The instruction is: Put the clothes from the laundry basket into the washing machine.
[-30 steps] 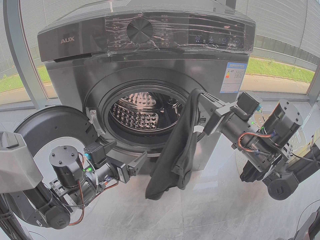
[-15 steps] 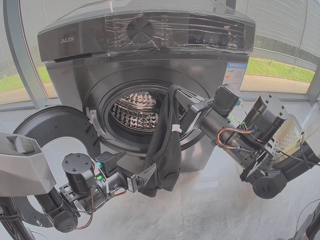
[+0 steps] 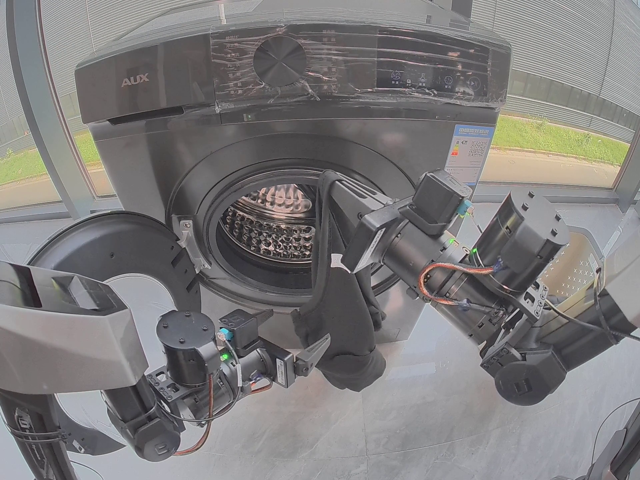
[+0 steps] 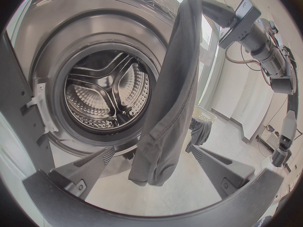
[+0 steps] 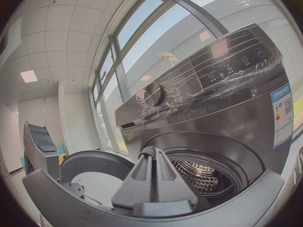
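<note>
A black garment (image 3: 343,321) hangs from my right gripper (image 3: 328,183), which is shut on its top edge in front of the washing machine's (image 3: 287,115) open drum (image 3: 273,231). In the right wrist view the gripper (image 5: 154,164) pinches black fabric (image 5: 148,151) at its tips. My left gripper (image 3: 313,356) is open, low by the garment's bottom end. In the left wrist view the garment (image 4: 170,104) dangles between my left gripper's (image 4: 151,155) spread fingers (image 4: 94,161). The white laundry basket (image 4: 206,113) holds more dark clothes (image 4: 199,133) beyond.
The machine's round door (image 3: 113,255) stands swung open to the left, close to my left arm. The perforated basket (image 3: 575,261) sits on the floor to the right, behind my right arm. Pale tiled floor (image 3: 413,421) lies in front of the machine.
My right gripper has carried the garment leftward to the drum opening. My left arm has moved right and down, bringing its open gripper to the garment's lower end.
</note>
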Motion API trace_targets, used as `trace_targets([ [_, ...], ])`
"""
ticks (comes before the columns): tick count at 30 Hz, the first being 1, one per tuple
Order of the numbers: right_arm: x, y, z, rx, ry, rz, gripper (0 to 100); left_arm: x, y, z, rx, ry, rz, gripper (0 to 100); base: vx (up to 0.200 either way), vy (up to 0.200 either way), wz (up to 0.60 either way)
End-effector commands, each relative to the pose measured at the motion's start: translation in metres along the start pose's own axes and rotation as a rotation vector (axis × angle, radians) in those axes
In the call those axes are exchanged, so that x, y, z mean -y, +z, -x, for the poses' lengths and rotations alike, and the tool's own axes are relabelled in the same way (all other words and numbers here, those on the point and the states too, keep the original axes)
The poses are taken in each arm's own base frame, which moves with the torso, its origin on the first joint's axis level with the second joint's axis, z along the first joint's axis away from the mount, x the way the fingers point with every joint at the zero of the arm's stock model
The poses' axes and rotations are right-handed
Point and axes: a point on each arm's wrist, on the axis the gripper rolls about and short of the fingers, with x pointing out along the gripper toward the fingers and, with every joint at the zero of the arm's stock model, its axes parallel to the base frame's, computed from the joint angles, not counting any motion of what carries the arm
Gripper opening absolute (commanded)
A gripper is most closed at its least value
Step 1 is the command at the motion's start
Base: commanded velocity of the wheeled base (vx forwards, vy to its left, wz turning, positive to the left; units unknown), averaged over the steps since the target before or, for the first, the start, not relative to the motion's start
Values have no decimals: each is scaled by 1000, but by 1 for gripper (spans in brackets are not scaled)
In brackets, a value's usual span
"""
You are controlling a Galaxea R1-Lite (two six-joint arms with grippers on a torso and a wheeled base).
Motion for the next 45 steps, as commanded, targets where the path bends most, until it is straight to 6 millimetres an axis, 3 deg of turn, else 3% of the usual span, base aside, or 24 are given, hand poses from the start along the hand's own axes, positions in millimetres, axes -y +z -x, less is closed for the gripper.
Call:
trace_targets([
  [1,-4,-1,-1,3,8,-4,0,-1,-9,-14,-13,-7,1,100,0,0,0],
  [7,-4,1,-2,13,10,-4,0,-3,-16,-20,-30,-23,5,100,0,0,0],
  [17,-11,3,1,19,26,-13,0,-15,-29,-51,-11,13,6,100,0,0,0],
  [25,-11,2,3,14,25,-14,0,-30,-24,-61,31,82,13,100,0,0,0],
  [26,-11,3,3,17,26,-14,0,-31,-24,-61,33,85,14,0,0,0,0],
  [33,-2,3,2,14,-18,-4,0,-30,-21,-60,42,84,19,0,0,0,0],
  [38,27,4,0,18,-106,24,0,-27,-10,-52,65,74,23,0,0,0,0],
  [40,51,0,-4,10,-167,46,0,-22,3,-42,90,60,21,0,0,0,0],
  [45,80,-12,-6,-11,-235,67,0,-12,17,-19,101,25,19,0,0,0,0],
])
